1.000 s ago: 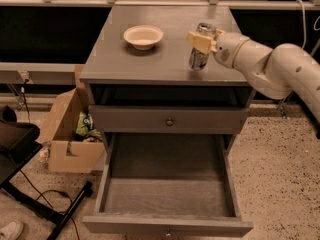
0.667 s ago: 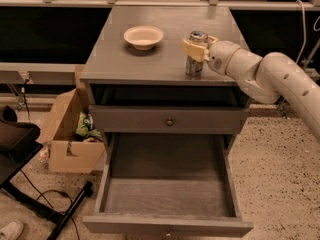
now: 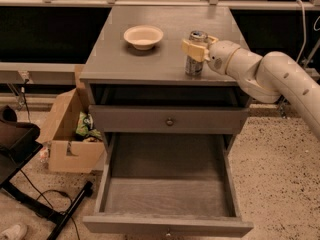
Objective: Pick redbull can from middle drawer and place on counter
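Note:
The redbull can [image 3: 194,63] stands upright on the counter [image 3: 150,59], near its front right edge. My gripper [image 3: 198,46] reaches in from the right and is opening around the can's upper half, one cream finger [image 3: 190,49] in front of the can and the other behind it. The can's base looks to be touching the counter top. The middle drawer [image 3: 167,194] is pulled fully out below, and its pale wood floor is bare.
A shallow cream bowl [image 3: 143,36] sits on the counter to the left of the can. The upper drawer front [image 3: 170,120] is closed. An open cardboard box [image 3: 70,139] and a black stand base [image 3: 35,204] are on the floor at the left. A railing runs behind the cabinet.
My gripper has lowered the can until it stands on the counter. The drawer and bowl have not moved.

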Available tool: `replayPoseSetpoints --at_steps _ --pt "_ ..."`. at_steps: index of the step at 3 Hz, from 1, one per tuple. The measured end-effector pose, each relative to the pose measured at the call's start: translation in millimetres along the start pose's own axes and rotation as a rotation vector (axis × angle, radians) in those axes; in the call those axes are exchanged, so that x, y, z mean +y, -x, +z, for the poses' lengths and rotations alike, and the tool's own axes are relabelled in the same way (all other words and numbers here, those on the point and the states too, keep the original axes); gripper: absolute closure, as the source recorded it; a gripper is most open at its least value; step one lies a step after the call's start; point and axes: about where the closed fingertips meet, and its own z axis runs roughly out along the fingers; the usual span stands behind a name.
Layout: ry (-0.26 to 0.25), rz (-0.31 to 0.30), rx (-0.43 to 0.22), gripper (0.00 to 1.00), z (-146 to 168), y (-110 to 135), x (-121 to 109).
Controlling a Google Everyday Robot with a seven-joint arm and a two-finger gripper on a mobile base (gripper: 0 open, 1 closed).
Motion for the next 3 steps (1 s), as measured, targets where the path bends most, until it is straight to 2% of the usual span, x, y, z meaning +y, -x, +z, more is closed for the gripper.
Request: replayPoseSetpoints --at_steps 2,3 --pt "0.0 0.0 0.0 0.12 0.1 0.4 0.1" --pt "0.004 0.0 0.0 0.0 2.0 0.7 1.9"
